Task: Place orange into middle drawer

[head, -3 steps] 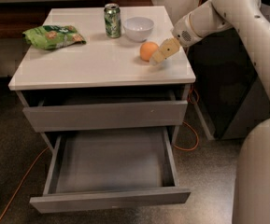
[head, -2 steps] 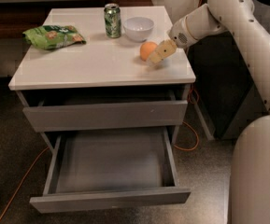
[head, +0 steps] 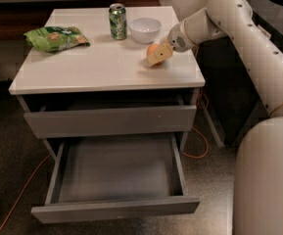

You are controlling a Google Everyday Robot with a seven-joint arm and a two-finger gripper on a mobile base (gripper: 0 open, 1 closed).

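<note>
Gripper: gripper (head: 158, 55) sits low over the tabletop (head: 97, 65), near its 3 o'clock edge; the tan tip hides the contact, so I cannot tell whether it is open, closed or gripping.
Arm: white arm (head: 239, 28) reaches in from 2 o'clock; its lower bulk is cut off by the right edge.
Orange: orange (head: 152, 48) lies against the gripper at its 11 o'clock, mostly covered, only a sliver showing.
White bowl: white bowl (head: 145, 29) stands near the orange, at 12 o'clock.
Can: green can (head: 117, 21) stands upright just beside the bowl, at 9 o'clock.
Bag: green bag (head: 57, 37) lies well apart, at 9 o'clock.
Upper drawer: upper drawer (head: 111, 121) is slightly ajar, its inside in shadow.
Middle drawer: middle drawer (head: 115, 210) is pulled far out at 6 o'clock; what lies below it is hidden.
</note>
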